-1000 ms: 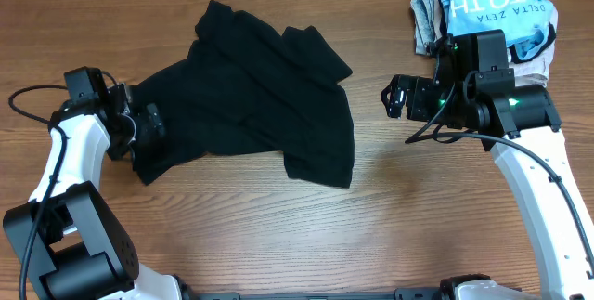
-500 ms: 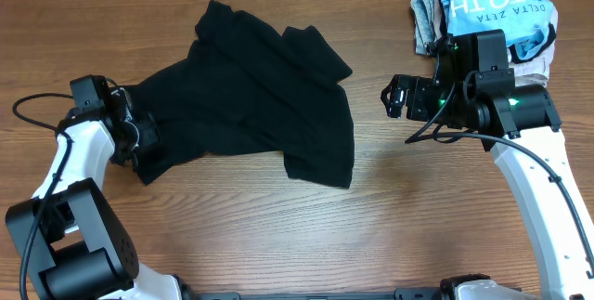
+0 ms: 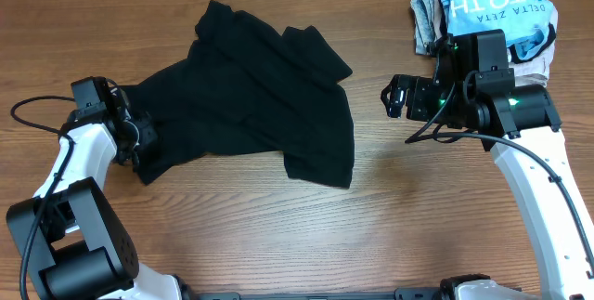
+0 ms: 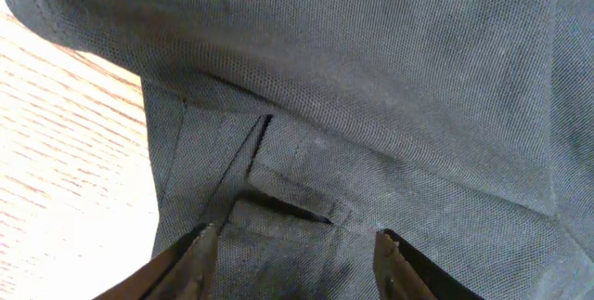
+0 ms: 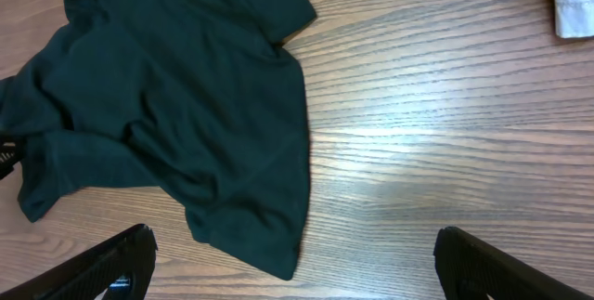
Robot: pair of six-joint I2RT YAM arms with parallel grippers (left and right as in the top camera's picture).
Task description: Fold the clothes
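A black shirt (image 3: 251, 96) lies crumpled on the wooden table, left of centre. My left gripper (image 3: 144, 136) is at the shirt's left edge, its fingers spread open over the dark fabric (image 4: 371, 105), which fills the left wrist view; the fingertips (image 4: 292, 240) straddle a seam fold without closing on it. My right gripper (image 3: 394, 97) is open and empty, held above bare table to the right of the shirt. The right wrist view shows the shirt (image 5: 176, 105) at upper left, apart from the open fingers (image 5: 297, 263).
A stack of folded clothes (image 3: 483, 12), with a light blue printed shirt on top, sits at the table's far right corner behind the right arm. A white corner of that stack (image 5: 575, 3) shows in the right wrist view. Bare wood (image 3: 390, 207) lies between the arms.
My left gripper has lowered slightly toward the shirt's left edge, and its fingers have drawn closer together. The right arm and the shirt have not moved.
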